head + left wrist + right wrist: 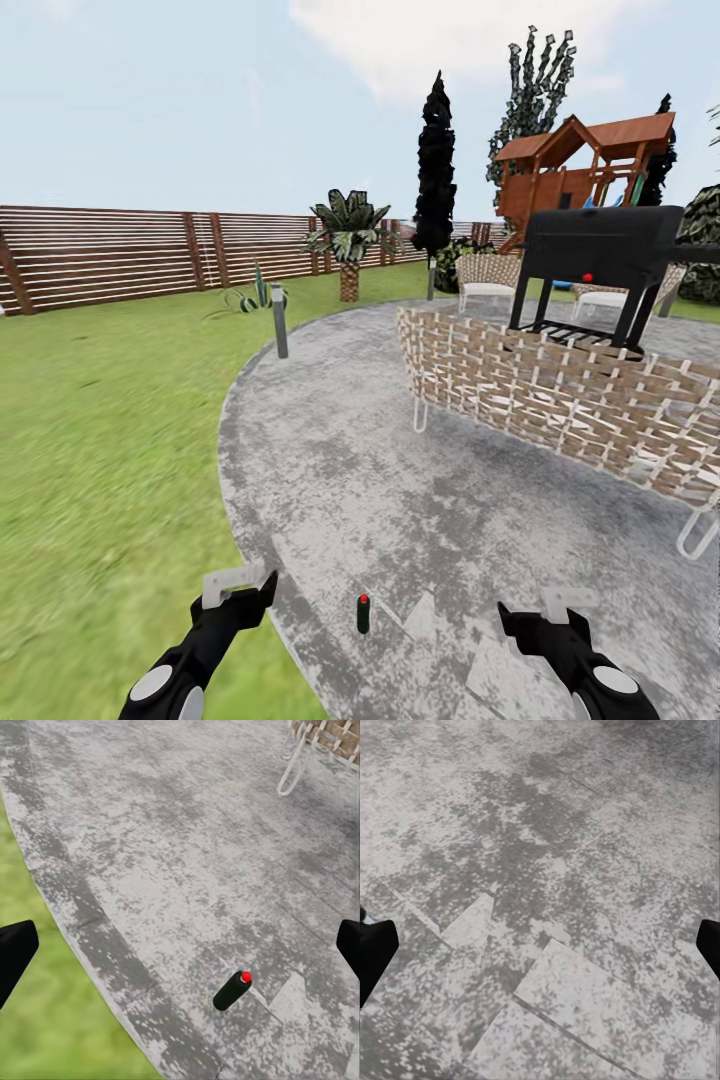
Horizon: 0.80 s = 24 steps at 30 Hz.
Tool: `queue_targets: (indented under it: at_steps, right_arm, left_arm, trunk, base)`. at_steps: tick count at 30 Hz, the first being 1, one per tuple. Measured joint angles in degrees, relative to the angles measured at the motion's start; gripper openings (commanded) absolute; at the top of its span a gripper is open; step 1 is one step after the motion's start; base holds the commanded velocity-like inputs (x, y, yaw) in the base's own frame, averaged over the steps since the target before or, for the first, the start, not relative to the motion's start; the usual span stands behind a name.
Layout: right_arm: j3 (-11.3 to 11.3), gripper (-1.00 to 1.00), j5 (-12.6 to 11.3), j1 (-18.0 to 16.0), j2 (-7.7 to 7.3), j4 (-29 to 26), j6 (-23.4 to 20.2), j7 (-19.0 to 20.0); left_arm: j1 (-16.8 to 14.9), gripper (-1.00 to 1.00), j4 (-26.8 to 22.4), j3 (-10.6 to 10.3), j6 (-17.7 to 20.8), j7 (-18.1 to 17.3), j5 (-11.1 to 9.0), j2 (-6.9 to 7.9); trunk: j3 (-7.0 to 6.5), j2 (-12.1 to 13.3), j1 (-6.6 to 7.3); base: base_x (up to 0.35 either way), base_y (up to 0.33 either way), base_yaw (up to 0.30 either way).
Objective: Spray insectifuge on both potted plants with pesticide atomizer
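The pesticide atomizer (363,613) stands upright on the grey paved patio (340,470), a small dark green bottle with a red dot on top. It stands between my two grippers, a little ahead of them. In the left wrist view the atomizer (232,990) is below and apart from my open left gripper (180,949). My left gripper (240,585) hovers over the patio's edge. My right gripper (560,605) is open over bare paving (540,907), holding nothing. A low rosette of pointed leaves, seemingly a potted plant (255,296), sits far off on the lawn near the fence.
A grey lamp post (280,320) stands at the patio's far left edge. A wicker sofa (560,400) and a black grill (600,250) occupy the right. Lawn (100,450) spreads left up to a brown slatted fence (120,255). A palm (348,240) and wooden playhouse (585,165) stand behind.
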<state>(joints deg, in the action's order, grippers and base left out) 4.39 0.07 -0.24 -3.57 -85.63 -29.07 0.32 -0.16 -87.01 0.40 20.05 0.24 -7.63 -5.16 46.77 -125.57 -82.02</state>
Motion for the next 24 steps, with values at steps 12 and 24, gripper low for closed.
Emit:
queue_targets:
  at_steps: [12,24]
  right_arm:
    - [0.0,1.0,0.0,0.0,0.0,0.0,0.0,0.0]
    - [0.0,1.0,0.0,0.0,-0.02,0.0,0.0,0.0]
  left_arm:
    - [0.0,1.0,0.0,0.0,0.0,0.0,0.0,0.0]
    - [0.0,1.0,0.0,0.0,0.0,0.0,0.0,0.0]
  trunk:
    - [0.0,0.0,0.0]
    - [0.0,0.0,0.0]
  base:
    - [0.0,-0.061,0.001]
    - [0.0,-0.03,0.0]
